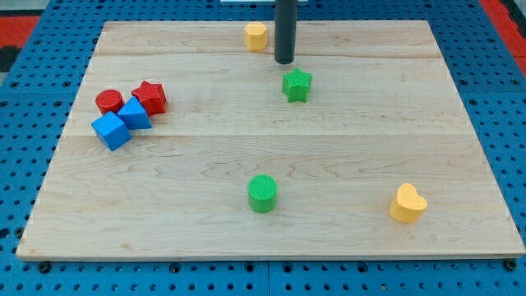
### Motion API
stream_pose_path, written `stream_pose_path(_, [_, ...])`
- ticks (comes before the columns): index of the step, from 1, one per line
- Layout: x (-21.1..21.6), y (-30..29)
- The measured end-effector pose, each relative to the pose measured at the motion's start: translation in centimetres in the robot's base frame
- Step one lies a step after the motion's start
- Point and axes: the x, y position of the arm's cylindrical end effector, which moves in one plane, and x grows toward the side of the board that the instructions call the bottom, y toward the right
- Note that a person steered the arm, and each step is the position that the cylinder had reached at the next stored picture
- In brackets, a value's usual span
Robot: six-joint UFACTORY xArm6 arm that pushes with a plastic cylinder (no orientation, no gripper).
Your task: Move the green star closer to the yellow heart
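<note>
The green star (297, 85) lies on the wooden board in the upper middle. The yellow heart (408, 203) lies far from it, near the view's lower right. My tip (284, 61) stands just above and slightly left of the green star, a small gap apart, between the star and a yellow block (256, 35) near the view's top edge.
A green cylinder (263, 193) stands in the lower middle. At the left sits a cluster: a red cylinder (108, 101), a red star (150, 96), a blue cube and a blue triangular block. The board (205, 214) rests on a blue pegboard.
</note>
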Motion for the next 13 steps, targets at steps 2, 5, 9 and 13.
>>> stream_pose_path(2, [1.3, 1.9])
stream_pose_path(5, [1.0, 5.1])
stream_pose_path(9, [12.2, -0.5])
stream_pose_path(13, [17.9, 10.4])
